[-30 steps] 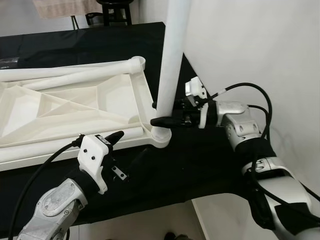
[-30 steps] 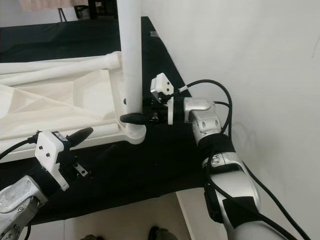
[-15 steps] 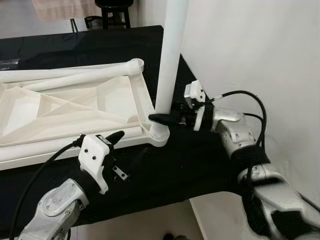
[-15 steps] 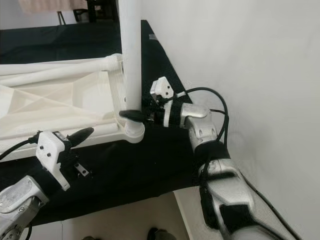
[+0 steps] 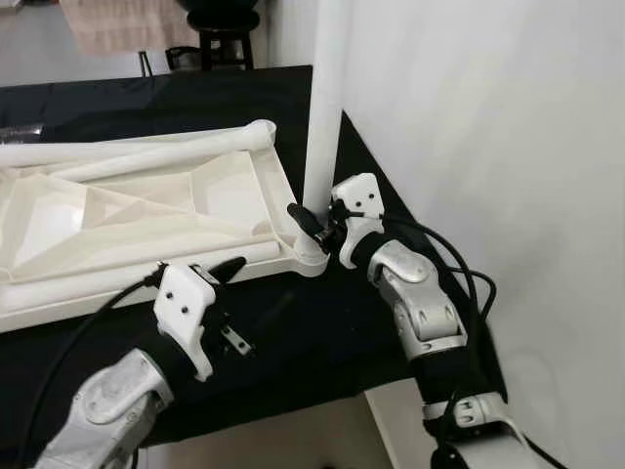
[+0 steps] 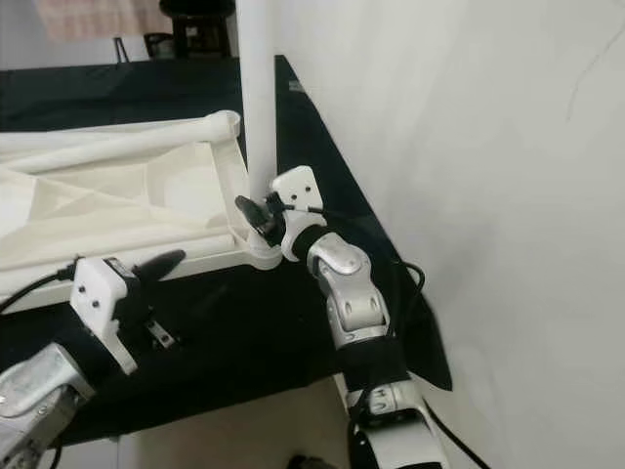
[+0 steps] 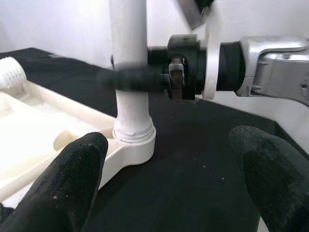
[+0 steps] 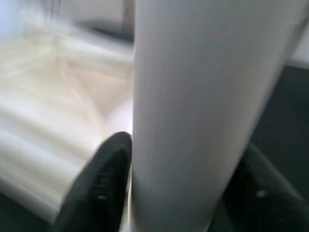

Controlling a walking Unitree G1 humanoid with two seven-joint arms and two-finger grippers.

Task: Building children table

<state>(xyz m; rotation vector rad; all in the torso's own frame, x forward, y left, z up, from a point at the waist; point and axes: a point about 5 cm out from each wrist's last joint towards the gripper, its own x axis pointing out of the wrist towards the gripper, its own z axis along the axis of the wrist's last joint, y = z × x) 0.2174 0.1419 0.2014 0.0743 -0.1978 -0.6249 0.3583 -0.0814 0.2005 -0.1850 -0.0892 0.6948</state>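
- A black cloth (image 5: 146,107) covered the work surface, which ran up against a white wall (image 5: 488,117) on the robot's right.
- The white tabletop (image 5: 127,210) lay upside down on the cloth, its ribbed underside facing up, with loose white tubes lying along its far and near edges.
- One white leg (image 5: 320,117) stood upright in the socket (image 5: 311,256) at the tabletop's near right corner — the corner closest to the wall.
- The right gripper (image 5: 305,221) reached in from the wall side and clamped the leg low down, just above the socket; its black fingers (image 8: 104,183) sat one on each side of the tube, pressed against it.
- The left gripper (image 5: 227,272) hovered above the cloth just in front of the tabletop's near edge, pointing toward the leg — its two fingers (image 7: 63,179) were spread wide apart and held nothing.
- A stool (image 5: 225,24) stood beyond the far end of the cloth.
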